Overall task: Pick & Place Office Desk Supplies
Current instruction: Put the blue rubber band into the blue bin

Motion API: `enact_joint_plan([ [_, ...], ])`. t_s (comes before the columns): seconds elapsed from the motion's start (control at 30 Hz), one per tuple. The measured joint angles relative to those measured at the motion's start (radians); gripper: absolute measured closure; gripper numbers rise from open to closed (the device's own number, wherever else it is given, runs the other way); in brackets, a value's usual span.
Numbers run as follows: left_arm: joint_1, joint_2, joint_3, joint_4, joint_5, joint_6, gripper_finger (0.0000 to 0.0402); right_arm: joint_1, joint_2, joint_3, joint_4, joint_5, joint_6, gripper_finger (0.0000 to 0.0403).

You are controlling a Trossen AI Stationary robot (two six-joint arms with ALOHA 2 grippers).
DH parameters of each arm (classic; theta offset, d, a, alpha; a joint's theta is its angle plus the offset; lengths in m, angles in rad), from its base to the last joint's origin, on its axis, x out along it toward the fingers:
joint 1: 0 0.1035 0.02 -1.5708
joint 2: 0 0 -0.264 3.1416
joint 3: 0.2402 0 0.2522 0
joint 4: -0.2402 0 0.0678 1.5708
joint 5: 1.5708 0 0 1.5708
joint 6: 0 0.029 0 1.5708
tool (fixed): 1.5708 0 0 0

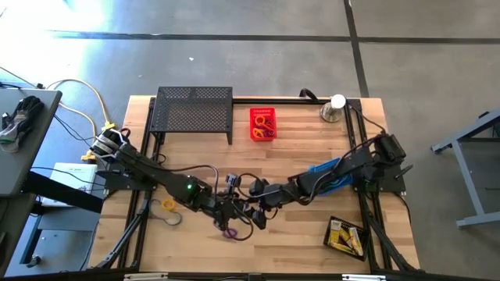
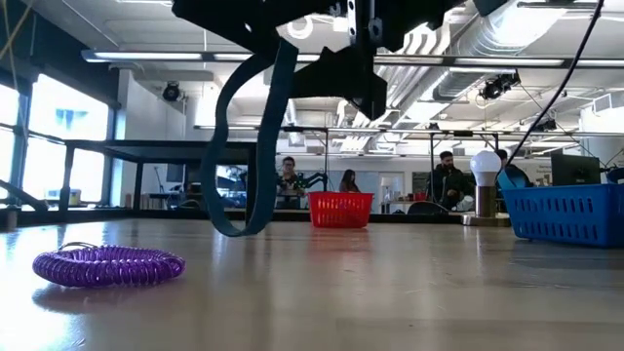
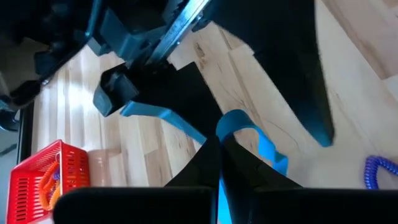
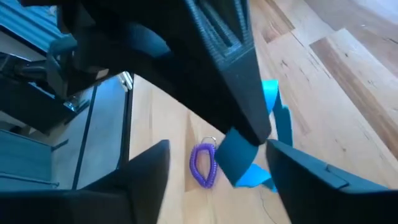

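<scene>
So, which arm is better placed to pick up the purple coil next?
The right. Its claw is open, and the purple coil lies just ahead of it on the table. The left claw is shut on the blue band, so it is busy.

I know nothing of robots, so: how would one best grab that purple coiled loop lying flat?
From straight above, pinching one side of the purple coiled loop: it lies flat on the table, its centre open for a finger. The open right gripper faces it.

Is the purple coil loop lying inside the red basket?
No, in the low view the purple coil loop lies on the bare wooden table, well in front of the red basket.
</scene>
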Motion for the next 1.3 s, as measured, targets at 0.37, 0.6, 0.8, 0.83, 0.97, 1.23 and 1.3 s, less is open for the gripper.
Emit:
enact_joint_plan([
  [0.37, -0.005, 0.0, 0.0, -0.025, 0.002, -0.005, 0.0401, -0.005, 0.015, 0.0, -0.007, 0.012, 0.015, 0.0387],
  [0.6, -0.006, 0.0, 0.0, -0.029, 0.002, 0.0, 0.0395, -0.001, 0.015, 0.0, -0.02, 0.009, 0.044, 0.04],
  [0.8, -0.008, 0.0, 0.0, -0.028, 0.002, -0.01, 0.0354, 0.0, 0.015, 0.0, -0.045, -0.017, 0.049, 0.04],
  [0.83, -0.008, 0.0, 0.0, -0.027, 0.002, -0.012, 0.0343, 0.0, 0.015, 0.0, -0.058, -0.02, 0.049, 0.04],
  [0.97, -0.008, 0.0, 0.0, -0.026, 0.002, -0.03, 0.0299, 0.003, -0.001, 0.0, -0.145, -0.034, 0.059, 0.04],
  [1.23, -0.015, 0.0, -0.016, -0.041, 0.002, -0.104, 0.0235, 0.036, -0.15, 0.0, -0.503, -0.009, 0.077, 0.04],
  [1.3, -0.014, 0.0, -0.017, -0.057, 0.009, -0.137, 0.0232, 0.052, -0.205, 0.0, -0.59, 0.016, 0.101, 0.04],
])
